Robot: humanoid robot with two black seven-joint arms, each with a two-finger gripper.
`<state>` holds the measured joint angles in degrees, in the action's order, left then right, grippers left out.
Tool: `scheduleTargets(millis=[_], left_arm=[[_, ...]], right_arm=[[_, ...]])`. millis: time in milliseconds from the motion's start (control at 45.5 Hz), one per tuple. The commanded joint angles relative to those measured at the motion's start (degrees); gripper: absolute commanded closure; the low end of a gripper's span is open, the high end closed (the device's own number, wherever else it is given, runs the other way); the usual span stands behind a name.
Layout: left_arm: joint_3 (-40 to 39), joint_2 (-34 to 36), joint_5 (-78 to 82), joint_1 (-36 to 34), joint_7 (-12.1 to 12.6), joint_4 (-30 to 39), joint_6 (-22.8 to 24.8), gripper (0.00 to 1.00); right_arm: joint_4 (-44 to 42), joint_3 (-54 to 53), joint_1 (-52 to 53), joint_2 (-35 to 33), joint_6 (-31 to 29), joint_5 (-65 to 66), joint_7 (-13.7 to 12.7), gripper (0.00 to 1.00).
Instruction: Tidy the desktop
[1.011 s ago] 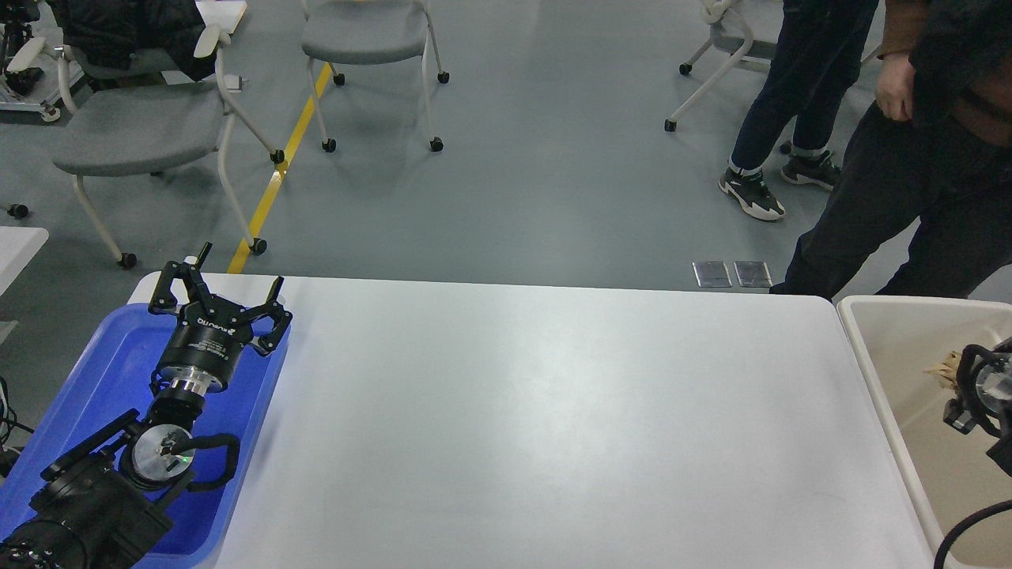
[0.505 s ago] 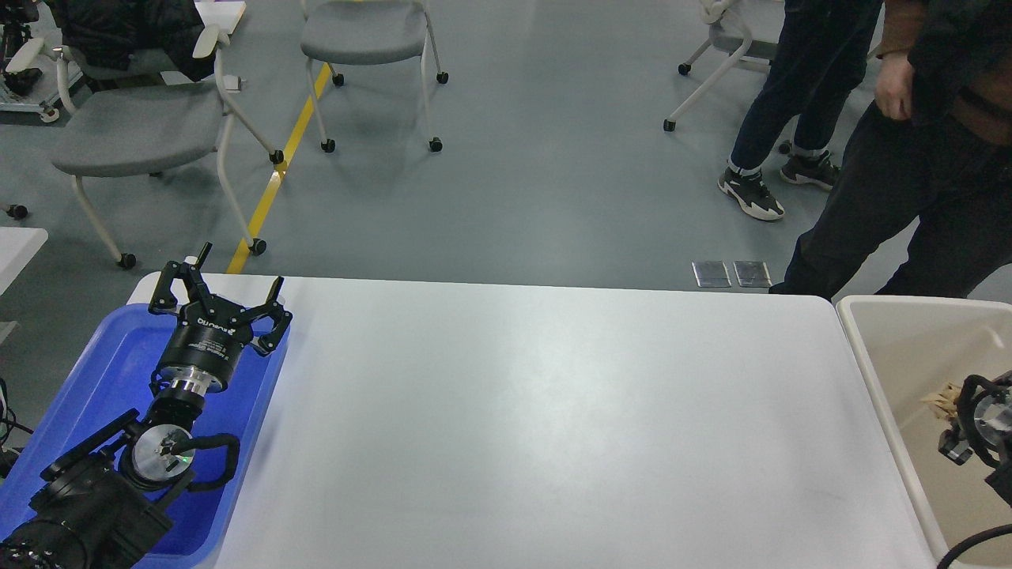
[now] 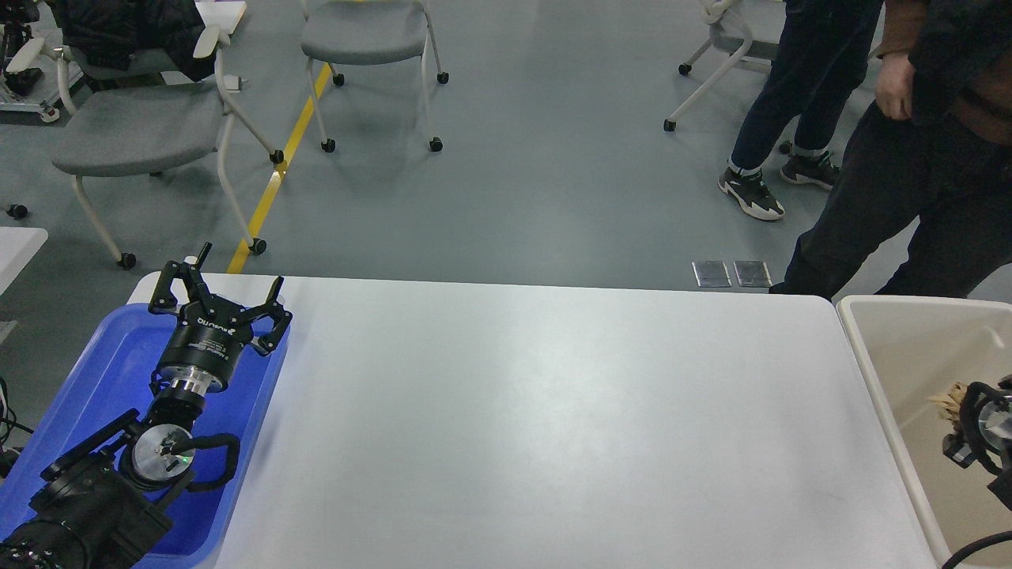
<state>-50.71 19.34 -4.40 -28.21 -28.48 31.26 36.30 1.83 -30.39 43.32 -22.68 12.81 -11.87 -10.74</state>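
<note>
The desktop is a wide white tabletop with rounded corners, and nothing lies on its surface. My left gripper is open and empty, held over the far end of the blue tray at the table's left edge. My right gripper shows only partly at the right edge, over the beige bin. Its fingers cannot be told apart. A small tan scrap is at its fingers, over the bin.
Two people stand beyond the table's far right corner. Grey wheeled chairs stand on the floor behind the table, next to a yellow floor line. A second white table's corner shows at the far left.
My right arm has sunk lower toward the view's edge over the beige bin. The left arm has not moved.
</note>
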Motion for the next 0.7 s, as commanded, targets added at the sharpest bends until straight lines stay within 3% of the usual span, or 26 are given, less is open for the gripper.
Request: scheduleTargets(millis=[0, 418, 681], left_arm=[[0.0, 0.0, 0.1, 0.0, 0.0, 0.0, 0.0, 0.0], [0.0, 0.0, 0.0, 0.0, 0.0, -0.1, 0.0, 0.0], [0.0, 0.0, 0.0, 0.0, 0.0, 0.0, -0.1, 0.0]], right_arm=[[0.0, 0.9, 0.0, -0.1, -0.1, 0.1, 0.7, 0.0], [0.4, 1.4, 0.6, 0.4, -0.2, 3.1, 0.8, 0.0], [9.3, 0.2, 3.1, -1.7, -3.7, 3.3, 0.5, 0.0]])
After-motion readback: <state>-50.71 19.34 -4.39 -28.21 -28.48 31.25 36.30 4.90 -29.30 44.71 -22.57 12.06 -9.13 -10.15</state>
